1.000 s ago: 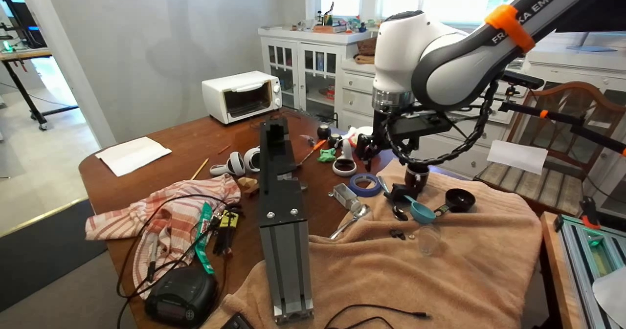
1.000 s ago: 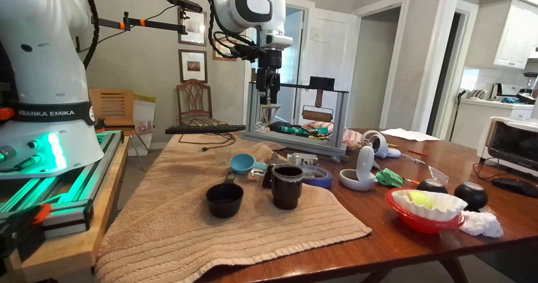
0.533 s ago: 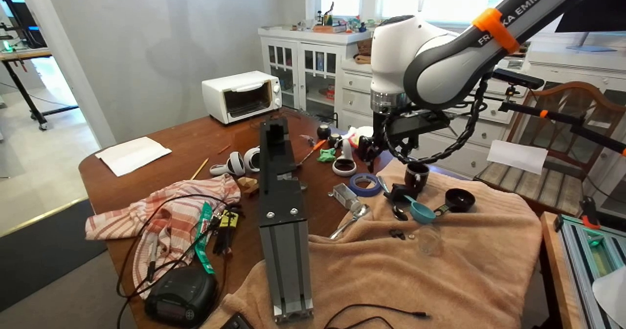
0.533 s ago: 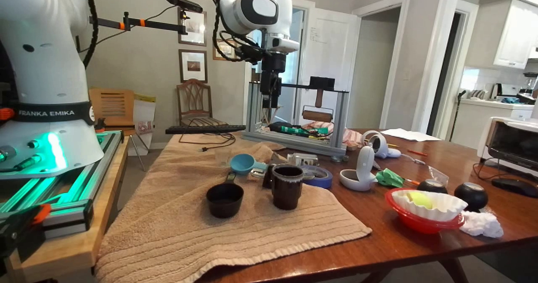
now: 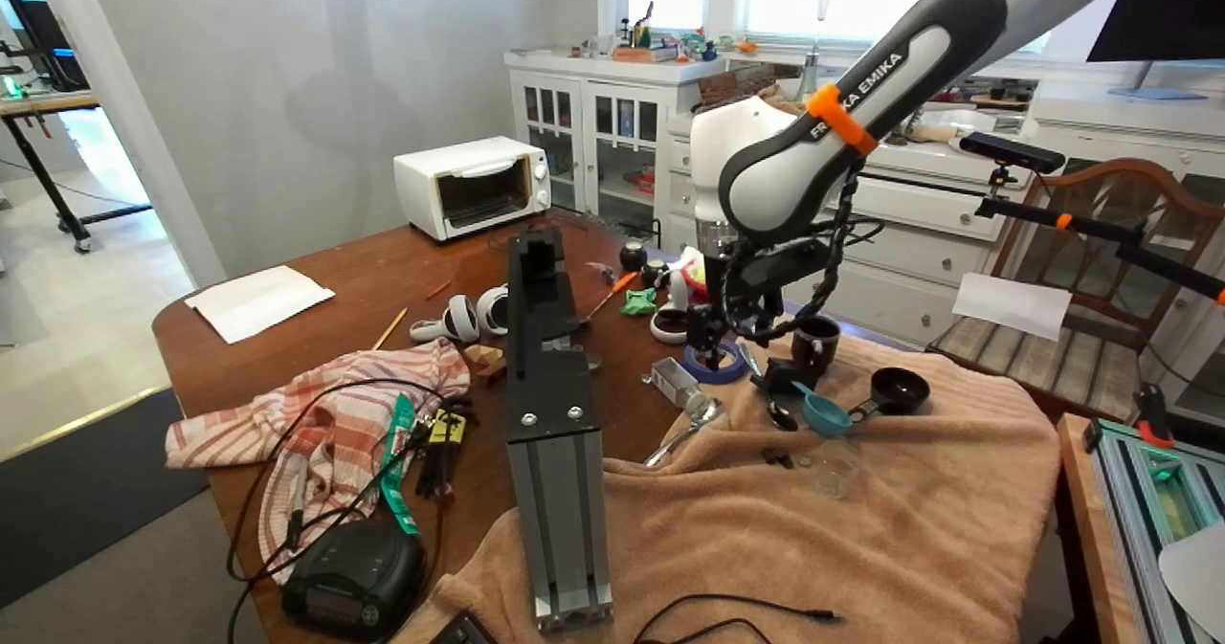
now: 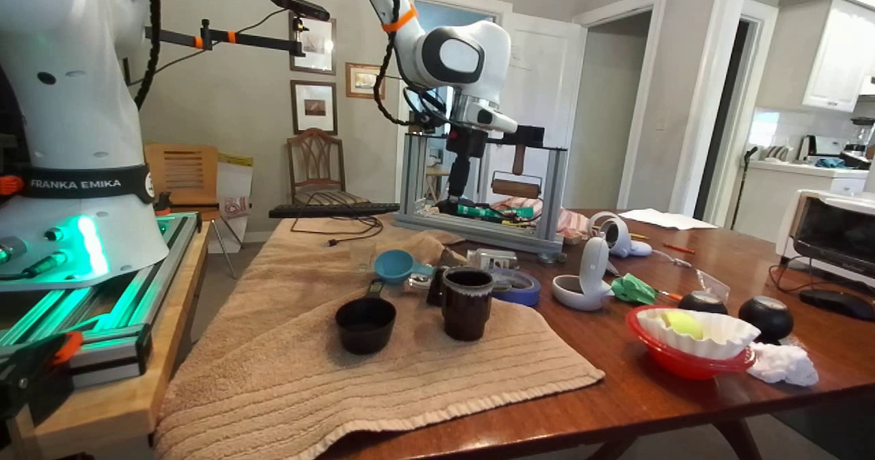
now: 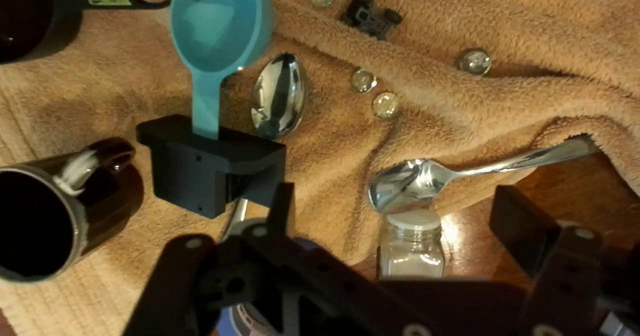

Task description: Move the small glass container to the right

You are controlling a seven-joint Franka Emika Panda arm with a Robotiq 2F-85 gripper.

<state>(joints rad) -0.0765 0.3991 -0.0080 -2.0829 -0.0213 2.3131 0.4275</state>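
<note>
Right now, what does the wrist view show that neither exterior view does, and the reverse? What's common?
Wrist view only: two small, clear, round beads close together on the tan terry towel; I can't make them out in either exterior view.

Exterior views only: the white, boxy toaster oven, the red-and-white striped cloth and the grey metal frame with a black top.

All three: the black gripper, clearly open in the wrist view; the clear, square-sided glass jar; the brown ceramic mug; the light-blue plastic scoop; that towel.

Wooden table [image 5: 378,280] carrying tan towel [image 5: 909,529], white toaster oven [image 5: 474,185], red bowl [image 6: 694,370], glass jar [image 7: 413,251]
</note>
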